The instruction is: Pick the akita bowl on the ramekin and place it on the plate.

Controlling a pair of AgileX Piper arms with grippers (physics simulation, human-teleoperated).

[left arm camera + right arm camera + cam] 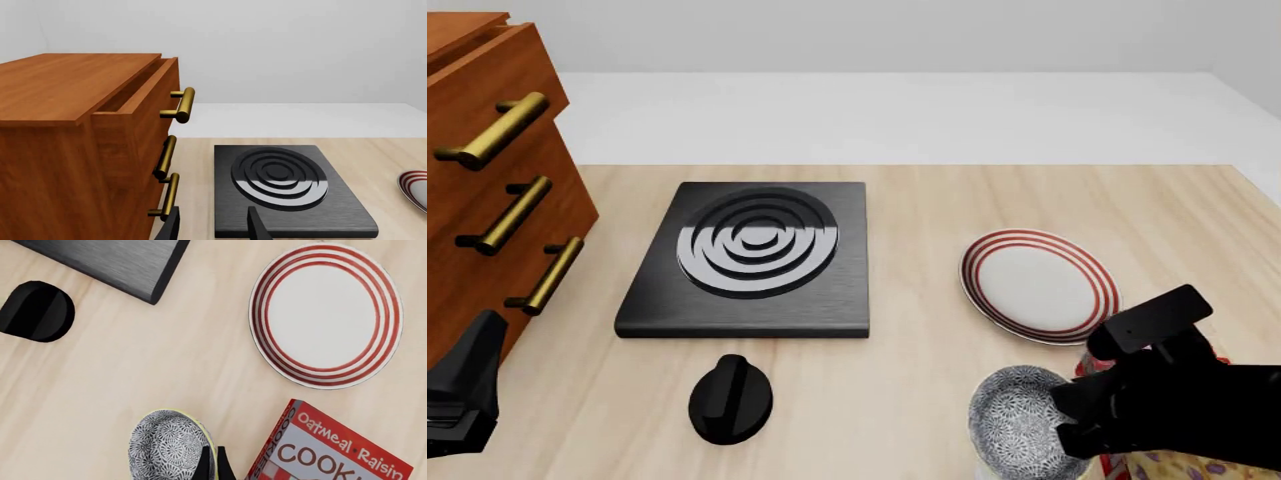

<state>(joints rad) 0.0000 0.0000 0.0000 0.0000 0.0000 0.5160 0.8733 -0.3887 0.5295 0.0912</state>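
Pale wood makes up the surface (908, 340), with a black stove slab (751, 260), its loose knob (731, 398) and a wooden drawer cabinet (487, 190) toward the left. The right gripper (213, 462) pinches the right rim of the speckled bowl (1017, 422), its fingers closed on the wall, so the step in hand looks like the carry. A bit of the white ramekin shows under the bowl. The bowl sits near the red-ringed plate (1038, 285) but not over it. Next, I judge, comes a short move forward until the bowl is above the plate's middle, then a level lowering. Bowl and plate both hold nothing. A cookie box (333, 450) lies just beside the bowl. The left gripper (212, 226) hangs spread, holding nothing.
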